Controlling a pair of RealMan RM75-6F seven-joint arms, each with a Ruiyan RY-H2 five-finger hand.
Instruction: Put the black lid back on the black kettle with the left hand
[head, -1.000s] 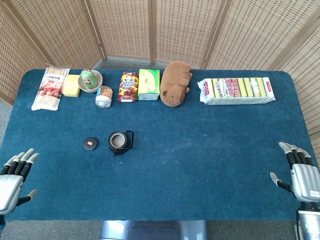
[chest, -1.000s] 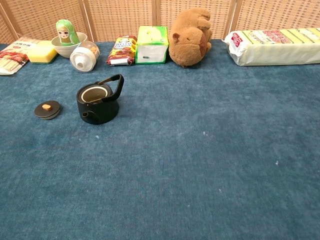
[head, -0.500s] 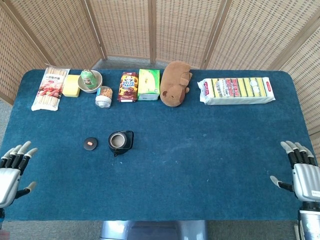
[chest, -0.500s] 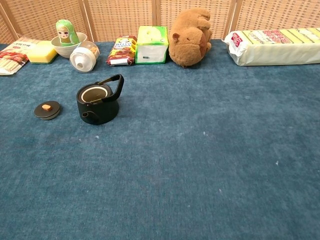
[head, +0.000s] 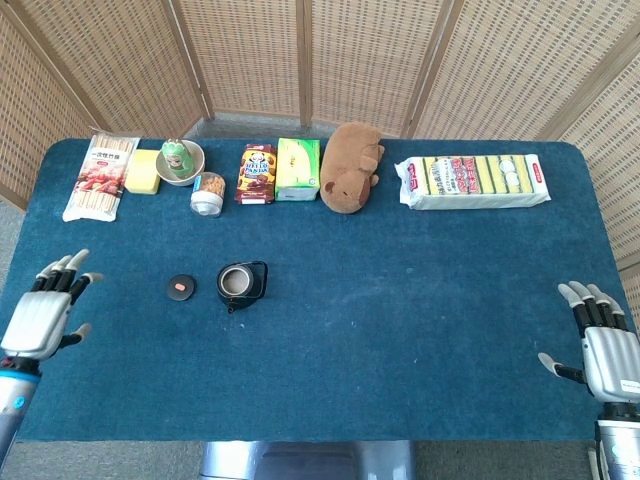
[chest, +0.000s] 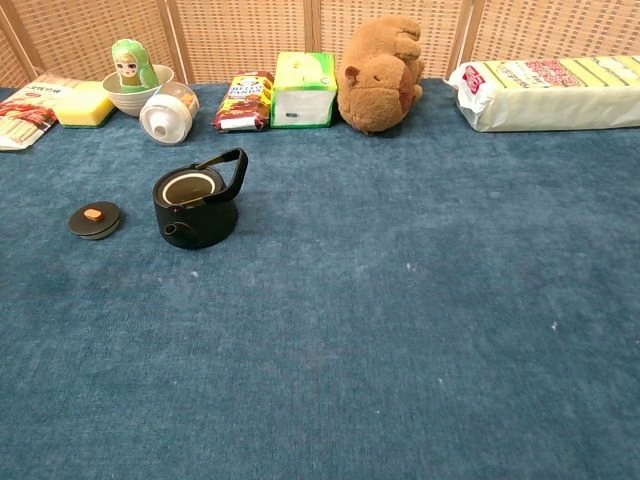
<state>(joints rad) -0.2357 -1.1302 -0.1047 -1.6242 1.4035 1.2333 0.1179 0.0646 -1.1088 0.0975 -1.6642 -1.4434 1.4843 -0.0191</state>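
Left hand (head: 45, 310) has moved nearer black lid (head: 180, 287); black kettle (head: 240, 284) stands uncovered.

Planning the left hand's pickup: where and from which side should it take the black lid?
Pinch the small orange knob on the lid from straight above. The lid lies flat, knob up, left of the open kettle, so its low rim probably offers little hold. The left hand is open.

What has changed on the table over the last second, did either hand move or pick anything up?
The left hand has moved forward from the near left corner toward the black lid, fingers spread, holding nothing. The right hand stayed at the near right edge, open. The lid still lies on the cloth beside the open black kettle; nothing else shifted.
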